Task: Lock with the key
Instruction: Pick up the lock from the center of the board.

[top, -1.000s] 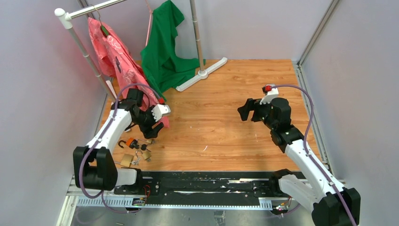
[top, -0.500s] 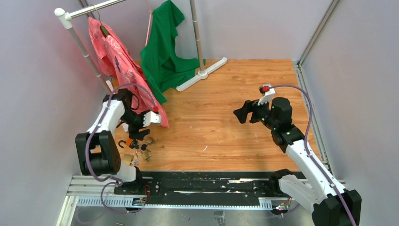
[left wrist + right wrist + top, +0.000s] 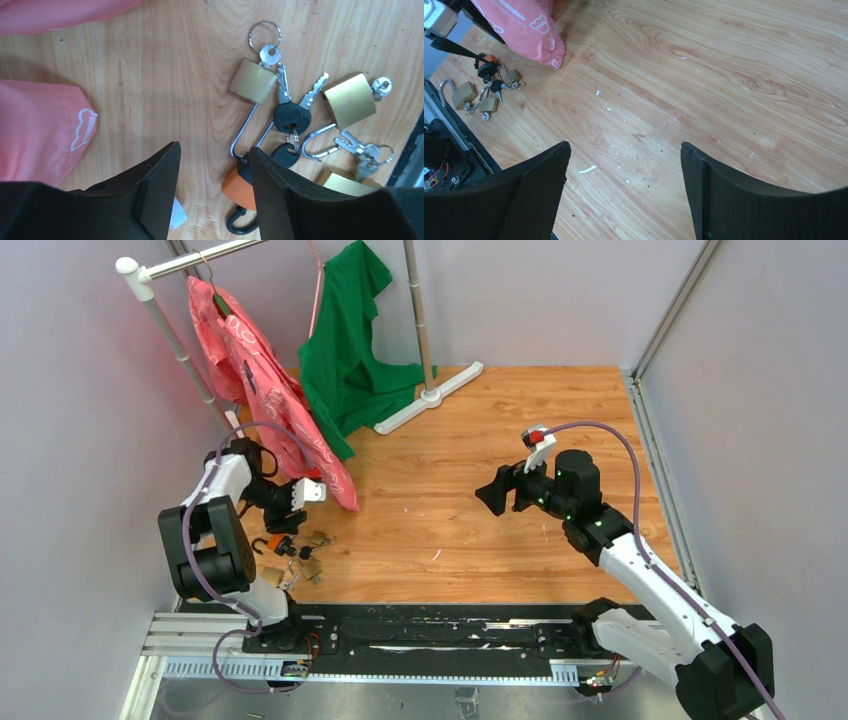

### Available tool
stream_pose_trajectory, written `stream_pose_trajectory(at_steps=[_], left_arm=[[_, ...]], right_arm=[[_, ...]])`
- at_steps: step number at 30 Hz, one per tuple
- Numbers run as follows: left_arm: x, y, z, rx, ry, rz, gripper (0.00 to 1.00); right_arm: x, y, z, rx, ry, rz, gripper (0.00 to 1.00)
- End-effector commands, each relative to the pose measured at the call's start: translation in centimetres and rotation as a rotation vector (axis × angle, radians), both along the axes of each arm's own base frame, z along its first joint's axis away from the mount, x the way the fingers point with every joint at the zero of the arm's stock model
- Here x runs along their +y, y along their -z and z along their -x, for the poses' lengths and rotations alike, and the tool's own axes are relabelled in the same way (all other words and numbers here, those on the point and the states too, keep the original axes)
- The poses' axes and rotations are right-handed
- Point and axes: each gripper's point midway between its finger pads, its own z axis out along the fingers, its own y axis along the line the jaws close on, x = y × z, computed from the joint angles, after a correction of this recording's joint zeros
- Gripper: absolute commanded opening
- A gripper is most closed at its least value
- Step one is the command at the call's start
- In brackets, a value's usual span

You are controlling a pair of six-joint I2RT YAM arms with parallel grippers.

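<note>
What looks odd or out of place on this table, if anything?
The green garment has half slipped from the rack and trails onto the wooden table. The padlocks and keys lie in a tangled heap with shackles open. Small white scraps litter the wood. Nothing looks broken.

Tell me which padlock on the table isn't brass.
The orange padlock, lying right by the left gripper's fingers with a black shackle. The brass padlocks beside it are all gold-coloured with silver shackles.
</note>
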Motion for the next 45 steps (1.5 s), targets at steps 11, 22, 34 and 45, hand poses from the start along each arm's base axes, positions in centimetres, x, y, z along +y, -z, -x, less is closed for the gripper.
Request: stream_pose_trajectory(at_steps=[11, 22, 34, 45], left_arm=[[-3.7, 2.6, -1.2, -0.106, 0.070, -0.058, 0.66], [-4.8, 4.4, 0.9, -0.022, 0.157, -0.073, 0.53], [-4.9, 5.5, 2.2, 0.035, 0.187, -0.102, 0.06], [-7.9, -3.1, 1.2, -0.207, -0.001, 0.066, 0.00]], right_arm=[[1.7, -1.0, 0.4, -0.050, -0.064, 0.017, 0.83], [1.6, -1.1, 0.2, -0.060, -0.054, 0.040, 0.83], [1.3, -1.3, 0.5, -0.058, -0.045, 0.053, 0.83], [3.2, -2.0, 1.2, 0.094, 0.012, -0.130, 0.67]])
